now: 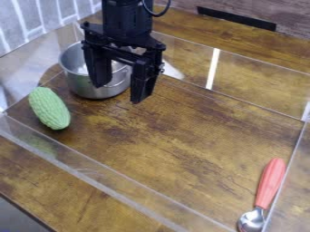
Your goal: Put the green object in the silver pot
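The green object [50,108] is a bumpy light-green oval lump lying on the wooden table near the left edge. Behind it and to the right stands the silver pot [80,80], round and shiny, partly hidden by my arm. My black gripper [118,80] points straight down over the pot's right side, its two fingers spread wide apart and open with nothing between them. It is well to the right of the green object and apart from it.
A metal spoon with a red handle [266,192] lies at the front right. Clear acrylic walls [212,69] surround the wooden table [194,136]; one low strip runs along the front left.
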You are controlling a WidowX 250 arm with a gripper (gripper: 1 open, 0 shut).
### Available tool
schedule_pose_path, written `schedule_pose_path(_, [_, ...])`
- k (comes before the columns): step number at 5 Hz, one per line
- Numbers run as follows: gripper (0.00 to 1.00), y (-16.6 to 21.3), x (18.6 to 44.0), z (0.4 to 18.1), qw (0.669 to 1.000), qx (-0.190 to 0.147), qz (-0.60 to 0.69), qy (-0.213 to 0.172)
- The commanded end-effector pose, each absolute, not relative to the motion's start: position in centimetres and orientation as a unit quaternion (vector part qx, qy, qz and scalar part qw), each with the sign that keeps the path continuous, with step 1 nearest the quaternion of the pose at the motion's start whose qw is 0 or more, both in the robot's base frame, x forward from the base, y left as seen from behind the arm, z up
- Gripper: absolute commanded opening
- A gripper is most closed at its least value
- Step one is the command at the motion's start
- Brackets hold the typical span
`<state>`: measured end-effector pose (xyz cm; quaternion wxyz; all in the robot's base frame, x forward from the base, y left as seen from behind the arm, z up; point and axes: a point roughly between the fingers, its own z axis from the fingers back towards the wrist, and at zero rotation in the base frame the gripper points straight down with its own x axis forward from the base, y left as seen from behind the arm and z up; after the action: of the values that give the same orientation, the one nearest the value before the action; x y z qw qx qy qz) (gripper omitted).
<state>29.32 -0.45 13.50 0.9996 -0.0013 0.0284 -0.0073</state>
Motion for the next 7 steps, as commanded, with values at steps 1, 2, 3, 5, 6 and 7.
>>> schedule_pose_path(1, [1.00, -0.5, 29.0, 12.2, 0.999, -0.006, -0.007, 0.045])
schedule_pose_path(2, [1.00, 0.0, 28.7, 11.3, 0.998, -0.008, -0.018, 0.055])
schedule_pose_path(3, [1.00, 1.1, 28.6, 11.1, 0.997, -0.003, -0.045, 0.057])
schedule_pose_path(5, [1.00, 3.8, 28.5, 11.3, 0.993, 0.017, -0.108, 0.050])
schedule_pose_path(6, [1.00, 4.7, 29.2, 11.6, 0.989, 0.027, -0.138, 0.047])
schedule_pose_path(7, [1.00, 6.2, 30.0, 12.1, 0.981, 0.042, -0.187, 0.041])
